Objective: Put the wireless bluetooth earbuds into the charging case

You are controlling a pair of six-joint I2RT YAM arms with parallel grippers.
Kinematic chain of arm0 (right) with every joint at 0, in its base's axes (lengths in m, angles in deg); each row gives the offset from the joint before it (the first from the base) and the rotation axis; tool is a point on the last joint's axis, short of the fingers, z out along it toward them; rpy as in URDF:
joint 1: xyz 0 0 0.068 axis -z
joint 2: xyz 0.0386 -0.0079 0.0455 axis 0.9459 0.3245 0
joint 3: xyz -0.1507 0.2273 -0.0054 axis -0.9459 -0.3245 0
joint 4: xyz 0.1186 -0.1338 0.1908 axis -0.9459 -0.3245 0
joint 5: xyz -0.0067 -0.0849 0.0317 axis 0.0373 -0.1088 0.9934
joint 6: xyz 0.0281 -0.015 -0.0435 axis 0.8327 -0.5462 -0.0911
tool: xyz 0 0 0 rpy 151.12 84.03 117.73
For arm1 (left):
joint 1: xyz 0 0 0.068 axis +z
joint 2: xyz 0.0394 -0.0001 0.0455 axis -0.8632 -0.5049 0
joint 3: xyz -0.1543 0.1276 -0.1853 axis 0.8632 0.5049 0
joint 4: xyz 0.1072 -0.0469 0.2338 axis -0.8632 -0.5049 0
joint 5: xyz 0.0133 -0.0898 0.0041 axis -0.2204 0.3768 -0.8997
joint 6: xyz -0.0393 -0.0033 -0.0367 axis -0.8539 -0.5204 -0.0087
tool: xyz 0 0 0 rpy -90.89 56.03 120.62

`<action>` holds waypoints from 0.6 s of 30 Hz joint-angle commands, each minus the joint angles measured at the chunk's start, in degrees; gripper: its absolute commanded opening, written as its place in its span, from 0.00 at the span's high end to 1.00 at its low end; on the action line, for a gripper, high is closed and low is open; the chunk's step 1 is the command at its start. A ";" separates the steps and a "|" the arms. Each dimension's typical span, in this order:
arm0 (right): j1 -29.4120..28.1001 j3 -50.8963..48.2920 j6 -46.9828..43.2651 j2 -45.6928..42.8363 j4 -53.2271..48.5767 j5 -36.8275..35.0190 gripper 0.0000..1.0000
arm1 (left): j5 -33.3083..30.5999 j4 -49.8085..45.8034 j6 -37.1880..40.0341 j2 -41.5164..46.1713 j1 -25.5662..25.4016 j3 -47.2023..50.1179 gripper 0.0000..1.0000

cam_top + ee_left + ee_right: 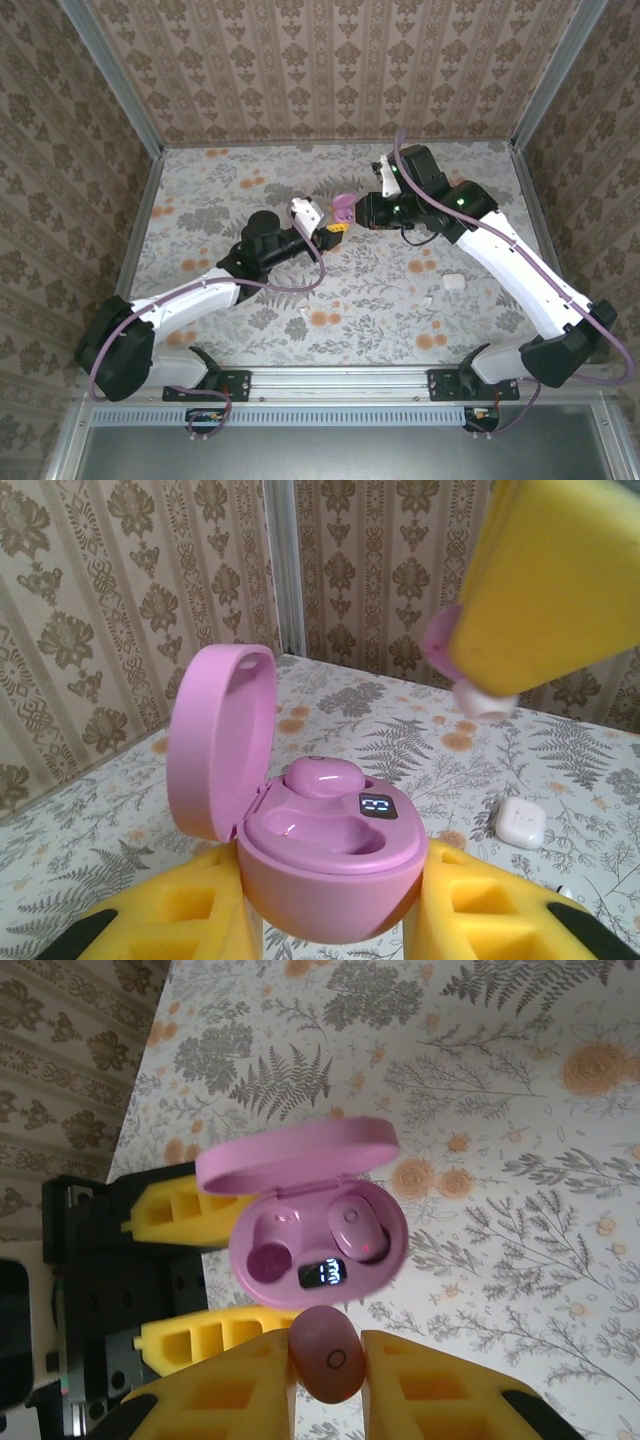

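The charging case (330, 855) is pink, not white, and its lid (215, 740) stands open. My left gripper (335, 915) is shut on its base, holding it above the table. One pink earbud (325, 778) sits in the far socket, and the near socket (272, 1250) is empty. My right gripper (328, 1370) is shut on the second pink earbud (325, 1355), just short of the case (320, 1245) and apart from it. From above, both grippers meet mid-table around the case (344, 208).
A small white box (453, 282) lies on the floral table to the right, also seen past the pink case as a white box (520, 822). White specks (425, 299) (303, 312) lie near it and near the front. Patterned walls enclose the table.
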 commanded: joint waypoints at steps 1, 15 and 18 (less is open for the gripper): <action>-0.54 1.93 1.32 1.92 1.71 1.42 0.76 | -0.52 1.61 2.13 -0.63 -0.70 -2.10 0.66; -1.48 3.14 1.28 4.58 1.38 1.61 0.76 | -1.08 1.46 2.46 -1.07 -1.32 -2.82 0.66; -1.67 3.30 1.23 5.04 1.28 1.41 0.76 | -1.08 1.49 2.47 -1.08 -1.33 -2.82 0.67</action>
